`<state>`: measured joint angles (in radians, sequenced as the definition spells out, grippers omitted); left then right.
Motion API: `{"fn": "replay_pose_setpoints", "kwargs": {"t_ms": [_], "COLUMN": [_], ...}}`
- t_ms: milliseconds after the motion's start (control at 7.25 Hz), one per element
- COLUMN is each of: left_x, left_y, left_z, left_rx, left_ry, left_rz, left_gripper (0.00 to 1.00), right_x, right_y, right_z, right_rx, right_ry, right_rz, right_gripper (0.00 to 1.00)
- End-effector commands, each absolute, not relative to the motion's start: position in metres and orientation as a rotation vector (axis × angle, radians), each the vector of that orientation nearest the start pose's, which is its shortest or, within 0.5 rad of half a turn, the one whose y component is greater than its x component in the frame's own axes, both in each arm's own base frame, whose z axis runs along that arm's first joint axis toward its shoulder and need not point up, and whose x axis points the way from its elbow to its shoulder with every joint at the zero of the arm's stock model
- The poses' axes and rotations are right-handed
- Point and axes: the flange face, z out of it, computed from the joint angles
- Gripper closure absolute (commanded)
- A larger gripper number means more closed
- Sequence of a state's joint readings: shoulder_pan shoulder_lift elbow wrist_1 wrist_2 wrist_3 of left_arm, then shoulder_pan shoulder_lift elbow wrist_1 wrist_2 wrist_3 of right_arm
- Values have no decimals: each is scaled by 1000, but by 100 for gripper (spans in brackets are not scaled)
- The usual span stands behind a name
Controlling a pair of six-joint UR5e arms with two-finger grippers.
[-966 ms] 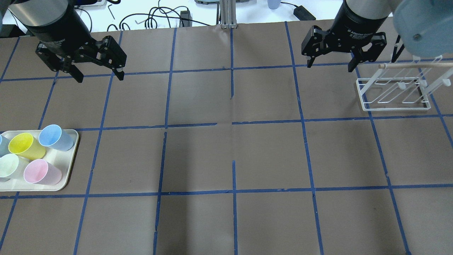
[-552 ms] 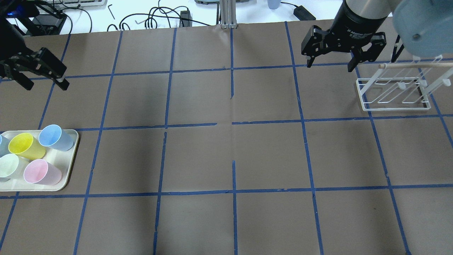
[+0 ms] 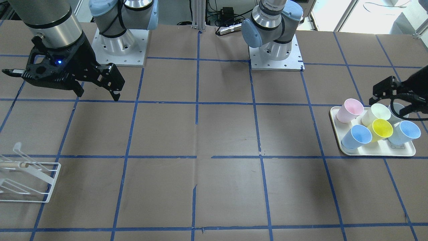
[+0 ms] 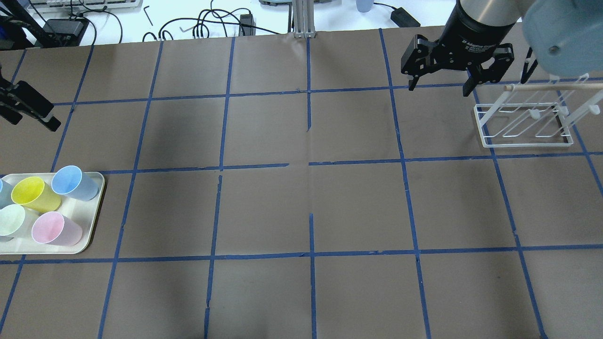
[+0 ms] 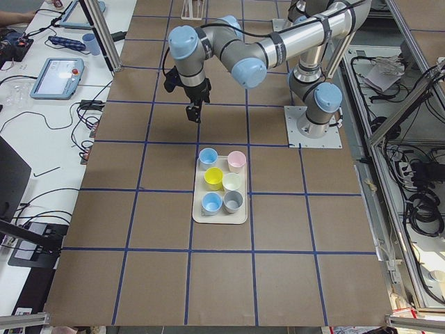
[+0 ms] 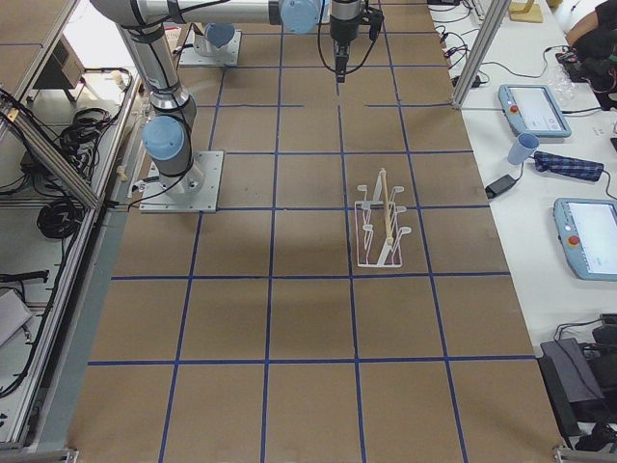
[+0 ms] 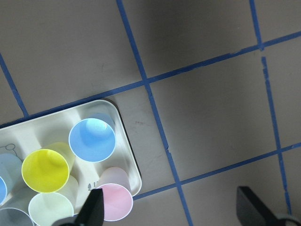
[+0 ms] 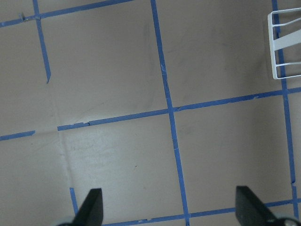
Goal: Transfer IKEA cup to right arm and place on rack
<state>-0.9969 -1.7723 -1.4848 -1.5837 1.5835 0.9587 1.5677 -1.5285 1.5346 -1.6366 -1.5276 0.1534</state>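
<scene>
The left gripper [image 7: 171,212] hovers near the tray [image 4: 89,230], fingers wide; the yellow cup [image 4: 33,194] stands there. The right gripper [image 4: 439,88], also wide, hangs beside the rack [image 4: 523,136].

The overhead view's left edge cuts off the left claw [image 4: 33,120] and the tray [image 4: 88,213].

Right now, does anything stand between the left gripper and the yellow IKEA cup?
Nothing sits over the IKEA cup; the open left gripper hangs above, off to the tray's side. But a blue cup, a pink cup and a pale cup crowd it closely, leaving little finger room.
</scene>
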Motion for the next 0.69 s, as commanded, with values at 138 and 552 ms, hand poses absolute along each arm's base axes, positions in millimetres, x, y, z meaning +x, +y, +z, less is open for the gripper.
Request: {"fn": "replay_pose_setpoints", "kwargs": {"t_ms": [138,552], "left_x": [290,342], "left_y": [-559,-547], "left_z": [337,274], "left_rx": [1059,1129], "left_ry": [3062,3021], "left_rz": [139,202], "left_gripper": [0,0], "right_x": [136,136], "right_y": [-516,-516], "right_z": [492,492], "right_rx": [237,237], "right_ry": [3084,3084], "right_rz": [-87,-87], "right_gripper": [0,0]}}
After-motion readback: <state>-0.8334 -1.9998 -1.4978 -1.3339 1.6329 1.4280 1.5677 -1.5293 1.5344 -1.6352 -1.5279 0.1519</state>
